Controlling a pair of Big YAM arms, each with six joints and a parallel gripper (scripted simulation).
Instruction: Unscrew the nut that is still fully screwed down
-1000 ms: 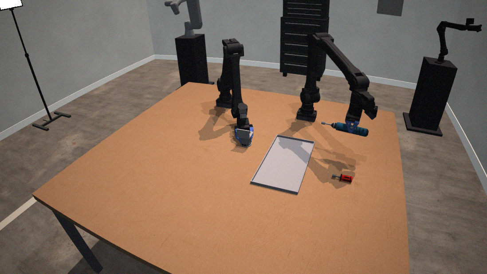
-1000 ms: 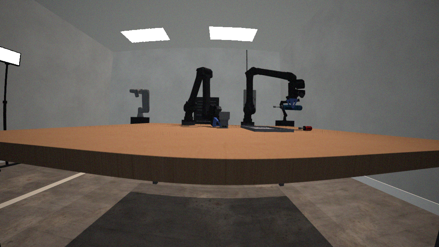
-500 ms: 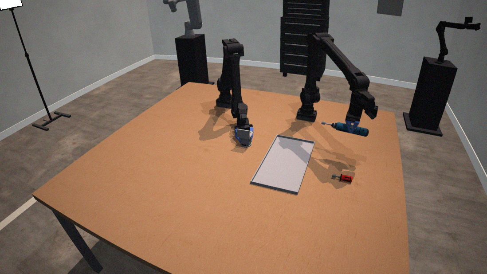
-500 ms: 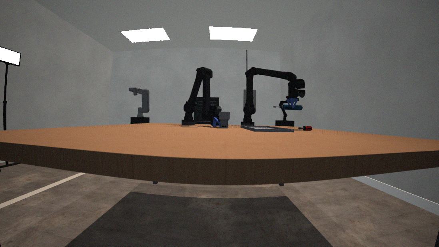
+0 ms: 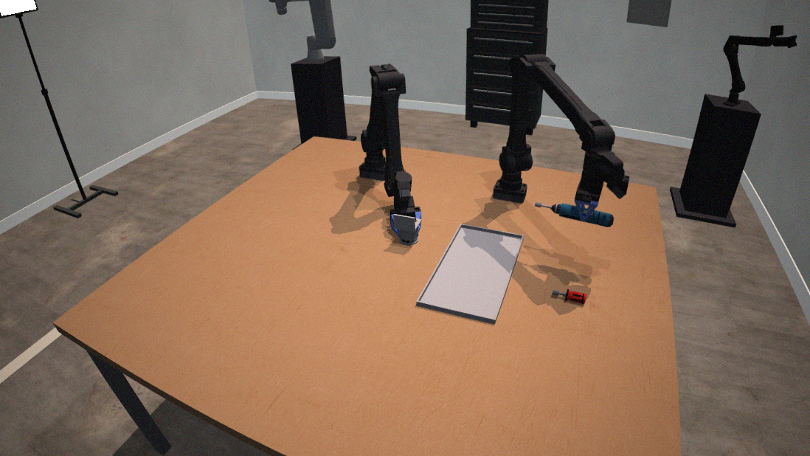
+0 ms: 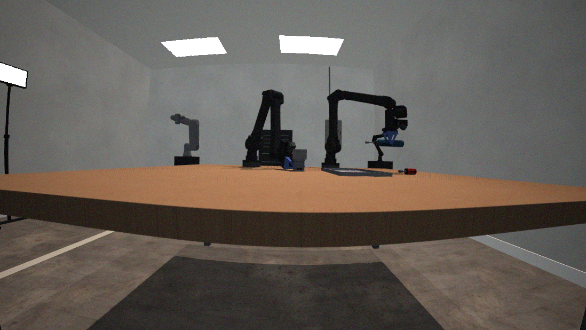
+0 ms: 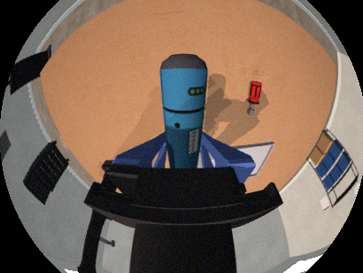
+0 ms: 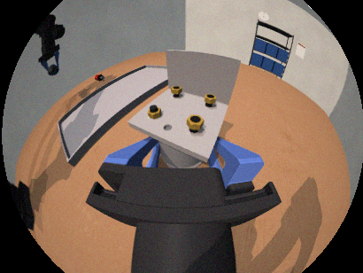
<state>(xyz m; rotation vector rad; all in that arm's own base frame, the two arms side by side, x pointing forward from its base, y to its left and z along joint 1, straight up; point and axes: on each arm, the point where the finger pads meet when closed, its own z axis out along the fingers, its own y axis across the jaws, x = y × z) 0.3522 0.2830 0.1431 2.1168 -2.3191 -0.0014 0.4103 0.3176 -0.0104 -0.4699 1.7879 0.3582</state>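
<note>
Gray tray (image 5: 470, 277) (image 6: 364, 174) (image 7: 262, 155) (image 8: 106, 99) lies flat on the table; using it as reference. Joint module (image 5: 408, 234) (image 6: 299, 165) (image 8: 181, 159) stands upright on the table, on the right arm's side of the tray, near its end closer to the arm bases. Right gripper (image 5: 406, 227) (image 6: 289, 163) (image 8: 183, 152) has its fingers closed around the module's body, probably in firm contact, though the plate hides most of the grip. Bracket (image 5: 403, 222) (image 6: 299, 154) (image 8: 181, 115) is in place on top, flange pointing up.

Four yellow nuts on the bracket. The nut closest to the tray (image 8: 154, 112) sits down on the plate, dark stud end poking out above it: that's the fully screwed one. The other three nuts (image 8: 176, 90) (image 8: 210, 99) (image 8: 195, 122) sit raised, dark stud showing under them.

Left gripper (image 5: 587, 210) (image 6: 389, 139) (image 7: 183, 152) holds the electric nut driver (image 5: 583, 215) (image 6: 393, 143) (image 7: 183, 97) by its blue barrel, roughly horizontal in the air, on the left arm's side of the tray. Its socket is well apart from the nuts. Red-handled tool (image 5: 577, 296) (image 6: 410, 171) (image 7: 255, 93) (image 8: 99, 77) lies on the table, also on the left arm's side of the tray.
</note>
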